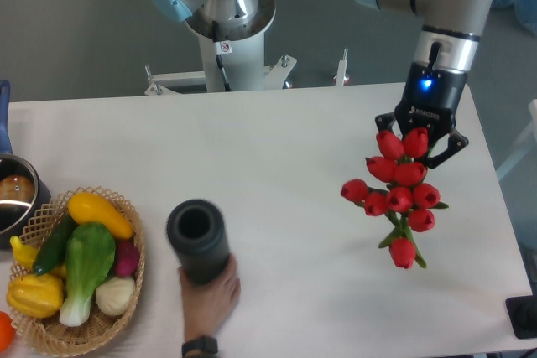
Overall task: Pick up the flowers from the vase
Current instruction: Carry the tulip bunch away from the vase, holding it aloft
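The flowers [399,193], a bunch of red tulip buds with green stems, hang in the air over the right part of the table, clear of the vase. My gripper [420,137] is shut on the bunch from above, and its black fingers [454,145] show on either side of the top buds. The dark grey ribbed vase [197,241] stands empty at the front left of the table, leaning toward the camera. A person's hand [210,298] holds it from below.
A wicker basket [130,287] of toy vegetables sits at the front left corner. A metal pot [15,199] stands at the left edge. The arm's base [225,31] rises behind the white table [294,148]. The table's right edge lies close to the flowers.
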